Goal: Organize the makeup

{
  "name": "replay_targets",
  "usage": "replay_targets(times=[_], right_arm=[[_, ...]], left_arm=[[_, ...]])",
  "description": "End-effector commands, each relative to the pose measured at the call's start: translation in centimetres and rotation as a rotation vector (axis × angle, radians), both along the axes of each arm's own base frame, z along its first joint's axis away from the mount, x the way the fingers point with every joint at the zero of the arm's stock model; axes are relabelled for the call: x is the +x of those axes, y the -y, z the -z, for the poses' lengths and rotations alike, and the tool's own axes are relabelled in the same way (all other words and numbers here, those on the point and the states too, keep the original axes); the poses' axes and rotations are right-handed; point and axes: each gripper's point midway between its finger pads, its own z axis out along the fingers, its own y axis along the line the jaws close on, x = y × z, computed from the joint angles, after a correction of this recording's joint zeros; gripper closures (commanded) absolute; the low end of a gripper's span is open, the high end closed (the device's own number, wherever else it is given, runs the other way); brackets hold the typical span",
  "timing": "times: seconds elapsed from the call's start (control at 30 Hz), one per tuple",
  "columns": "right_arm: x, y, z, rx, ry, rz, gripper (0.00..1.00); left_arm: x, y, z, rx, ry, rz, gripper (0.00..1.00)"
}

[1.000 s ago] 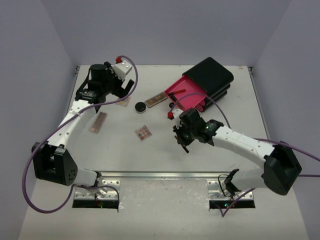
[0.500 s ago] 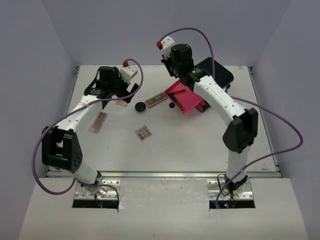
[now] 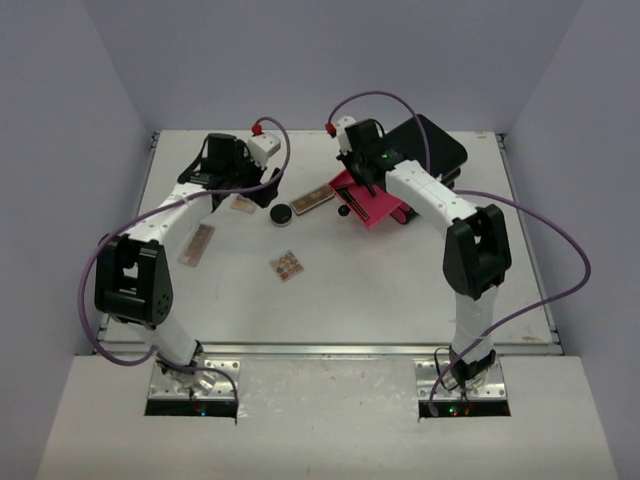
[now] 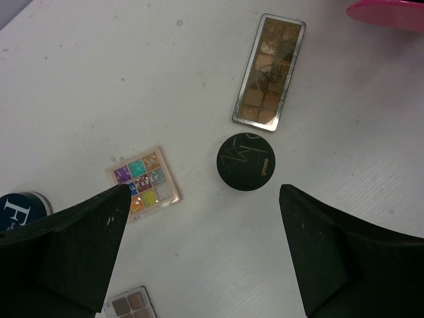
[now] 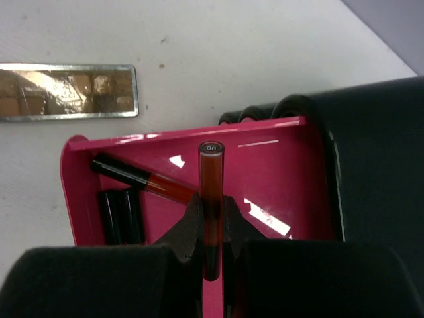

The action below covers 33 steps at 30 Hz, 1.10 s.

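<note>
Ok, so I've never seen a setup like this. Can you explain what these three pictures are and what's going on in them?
These are two robot arms bolted to a white table. The wide picture looks down from above; the other two come from a camera on each wrist. The left gripper hangs open above the table near a round black compact, with a long brown palette, a small colourful palette and a dark-blue jar around it. The right gripper is shut on a thin red stick, held above a pink drawer that has a few other sticks in it.
</note>
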Motion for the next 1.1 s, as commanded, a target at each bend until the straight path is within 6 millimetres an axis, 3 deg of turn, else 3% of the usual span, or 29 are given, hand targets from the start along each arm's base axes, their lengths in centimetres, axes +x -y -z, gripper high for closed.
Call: replay_targets(times=[0.0, 0.13, 0.2, 0.23, 0.43, 0.57, 0.67, 0.73, 0.83, 0.97, 1.07], right_arm=[[-0.7, 1.5, -4.4, 0.040, 0.077, 0.066, 0.98], [-1.4, 2.4, -4.5, 0.027, 0.074, 0.096, 0.91], [-1.6, 2.5, -4.5, 0.028, 0.072, 0.094, 0.72], [-1.6, 2.5, -4.5, 0.028, 0.072, 0.094, 0.57], [-1.9, 2.9, -5.9, 0.040, 0.094, 0.100, 0.30], [-2.1, 3.1, -8.3, 0.116, 0.123, 0.114, 0.29], [-1.7, 5.0, -10.4, 0.234, 0.137, 0.185, 0.26], [-0.9, 7.4, -11.3, 0.304, 0.134, 0.241, 0.25], [1.3, 10.6, -12.1, 0.384, 0.120, 0.323, 0.24], [4.6, 13.3, -13.3, 0.432, 0.152, 0.373, 0.23], [7.2, 14.3, -11.8, 0.431, 0.147, 0.398, 0.22]], left_arm=[[-0.1, 2.1, -2.4, -0.034, 0.059, 0.063, 0.08], [-1.2, 4.0, -2.3, -0.023, 0.060, 0.115, 0.08], [-1.7, 5.2, -2.3, -0.019, 0.063, 0.143, 0.08], [-1.8, 5.5, -2.2, -0.016, 0.061, 0.150, 0.08], [-3.5, 8.9, -1.1, -0.009, 0.031, 0.237, 0.08], [-5.3, 12.1, -0.1, -0.046, -0.019, 0.319, 0.09], [-6.1, 13.9, 1.1, -0.087, -0.077, 0.351, 0.10], [-6.0, 14.5, 1.6, -0.101, -0.099, 0.343, 0.14], [-5.1, 15.1, 3.3, -0.092, -0.137, 0.304, 0.18], [-5.3, 16.1, 3.4, -0.118, -0.151, 0.314, 0.19], [-5.6, 17.0, 2.6, -0.143, -0.111, 0.332, 0.18]])
